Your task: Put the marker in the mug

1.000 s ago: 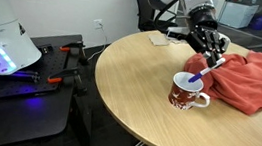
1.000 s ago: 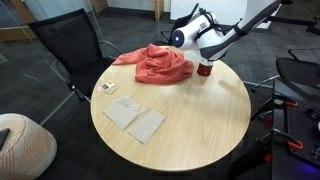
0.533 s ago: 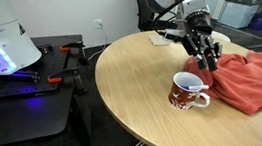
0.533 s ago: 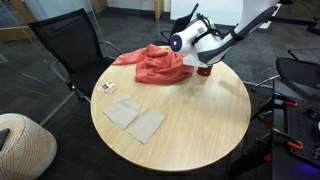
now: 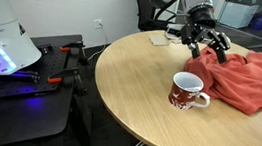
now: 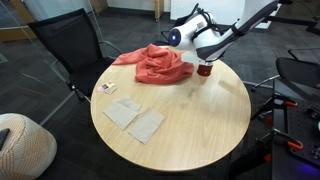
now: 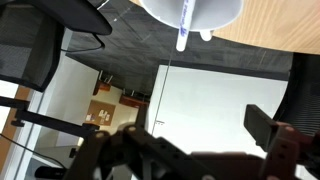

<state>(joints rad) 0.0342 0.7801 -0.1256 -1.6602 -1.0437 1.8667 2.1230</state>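
in an exterior view the mug (image 5: 185,90) stands upright nearest the camera on the round wooden counter (image 5: 128,95), dark red outside, white inside, its white handle pointing toward the red cloth (image 5: 253,80) just beside it. in the wrist view the marker (image 7: 183,22) shows as a thin white stick with blue lettering against the white of the mug (image 7: 215,10), and its whitish end pokes out past the rim: it is in the mug.

beyond the mug, the hand (image 5: 207,50) hangs over the near edge of the crumpled cloth, well apart from the mug, fingers spread wide and gripping nothing. the wrist view agrees: its two dark, blurred fingers (image 7: 272,138) stand far apart with only a white panel between them. farther back on the counter lies a small white card (image 5: 158,38).

from the opposite side, two pale napkins (image 6: 133,118) lie closest on the counter (image 6: 195,125), then the cloth (image 6: 160,65), with the mug (image 6: 204,69) at the far edge, partly behind the arm. a black office chair (image 6: 60,42) stands beyond the counter.
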